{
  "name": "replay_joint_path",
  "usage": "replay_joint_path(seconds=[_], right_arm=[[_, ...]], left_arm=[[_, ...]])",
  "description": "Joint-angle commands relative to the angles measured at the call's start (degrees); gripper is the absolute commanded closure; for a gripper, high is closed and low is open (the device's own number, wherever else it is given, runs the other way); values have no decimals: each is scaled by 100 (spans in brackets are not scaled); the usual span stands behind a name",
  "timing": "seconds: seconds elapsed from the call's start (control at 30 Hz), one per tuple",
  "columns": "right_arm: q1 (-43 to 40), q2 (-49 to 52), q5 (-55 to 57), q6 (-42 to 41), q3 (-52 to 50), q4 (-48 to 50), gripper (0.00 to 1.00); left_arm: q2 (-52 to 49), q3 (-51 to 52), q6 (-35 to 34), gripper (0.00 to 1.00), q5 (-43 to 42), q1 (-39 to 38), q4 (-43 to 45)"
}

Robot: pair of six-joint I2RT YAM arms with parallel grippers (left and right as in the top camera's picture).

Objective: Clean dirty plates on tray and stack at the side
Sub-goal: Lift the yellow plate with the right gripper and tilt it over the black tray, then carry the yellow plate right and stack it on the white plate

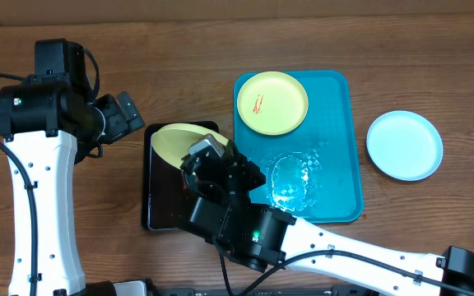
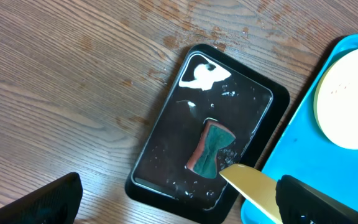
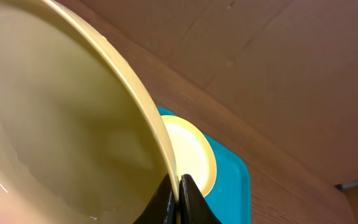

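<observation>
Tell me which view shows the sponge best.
Left wrist: sponge lies unobstructed on the wet black tray. Overhead: hidden by the plate and right arm. Right wrist: out of frame.

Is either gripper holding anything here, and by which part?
The right gripper pinches a yellow plate by its rim, tilted over the black tray. The left gripper is open and holds nothing.

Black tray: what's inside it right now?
A green-and-red sponge lies in a film of water inside the black tray. In the overhead view the yellow plate, clamped in the right claw, covers part of the tray.
</observation>
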State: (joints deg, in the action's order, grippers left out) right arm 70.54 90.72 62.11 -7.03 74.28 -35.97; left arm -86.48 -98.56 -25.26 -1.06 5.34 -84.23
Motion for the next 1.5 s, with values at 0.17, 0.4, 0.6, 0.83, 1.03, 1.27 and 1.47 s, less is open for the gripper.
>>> replay_joint_path(seconds=[0.17,0.4,0.6,0.83,1.03,1.27,1.47], right_arm=[[33,-52,195,4,144,61,96],[33,-52,195,4,144,81,96],[33,-52,195,2,144,83,96],[-15,-52,-101,-85,144,79,96],[-1034,-55,-2949,-1668,144,-308,96],[-3228,-321,-6245,-2028,435,-492,96],[-5698,-706,-6830,-2522,540,-1226,96]], left_arm=[[33,-92,105,0,15,26,4],[33,-92,107,1,15,26,4],[33,-92,107,0,15,26,4],[33,-92,107,0,15,26,4],[33,-92,107,0,15,26,4],[33,-92,107,0,15,26,4],[33,-92,107,0,15,26,4]])
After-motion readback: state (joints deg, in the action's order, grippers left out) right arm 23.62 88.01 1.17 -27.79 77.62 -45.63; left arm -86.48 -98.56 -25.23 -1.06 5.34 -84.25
